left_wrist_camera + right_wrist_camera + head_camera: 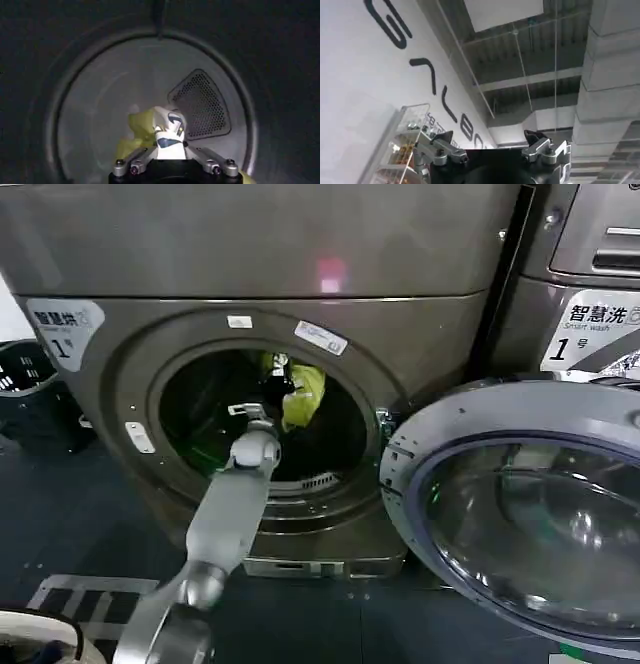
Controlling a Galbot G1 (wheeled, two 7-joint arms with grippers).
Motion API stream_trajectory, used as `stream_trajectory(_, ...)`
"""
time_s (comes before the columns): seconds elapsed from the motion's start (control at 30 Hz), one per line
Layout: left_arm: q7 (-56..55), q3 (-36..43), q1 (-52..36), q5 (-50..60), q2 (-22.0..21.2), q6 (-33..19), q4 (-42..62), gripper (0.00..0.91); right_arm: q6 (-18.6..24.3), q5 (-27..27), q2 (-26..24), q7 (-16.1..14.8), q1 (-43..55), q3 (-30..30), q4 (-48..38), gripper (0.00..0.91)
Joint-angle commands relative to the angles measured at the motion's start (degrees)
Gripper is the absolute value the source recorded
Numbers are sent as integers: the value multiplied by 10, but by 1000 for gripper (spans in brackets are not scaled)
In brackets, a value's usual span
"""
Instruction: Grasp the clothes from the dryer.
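The left pincer (168, 145) is inside the round steel drum of the dryer (100, 100), facing its pale back wall. The two metal fingers (134, 161) come together around a soft yellow-green and white piece of clothes (150, 125), which bulges just past the fingertips and lies low in the drum. Beside the cloth, on the back wall, there is a dark perforated vent panel (200, 104) with rounded corners. The surrounding drum wall is dark.

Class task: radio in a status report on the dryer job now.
Left gripper inside the dryer, shut on the yellow-green garment. Right gripper parked, pointing at the ceiling, open. Dryer door swung wide; porthole unobstructed.
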Motion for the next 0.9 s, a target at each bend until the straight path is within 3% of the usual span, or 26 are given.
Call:
stream_trajectory(0.03, -51, -15, 44, 18, -3, 37, -67, 0, 10, 6, 2, -1, -18, 30, -7, 907)
stream_trajectory(0.9, -52, 1, 48, 31, 9, 57, -59, 0, -25, 5, -1, -3, -26, 57, -10, 907)
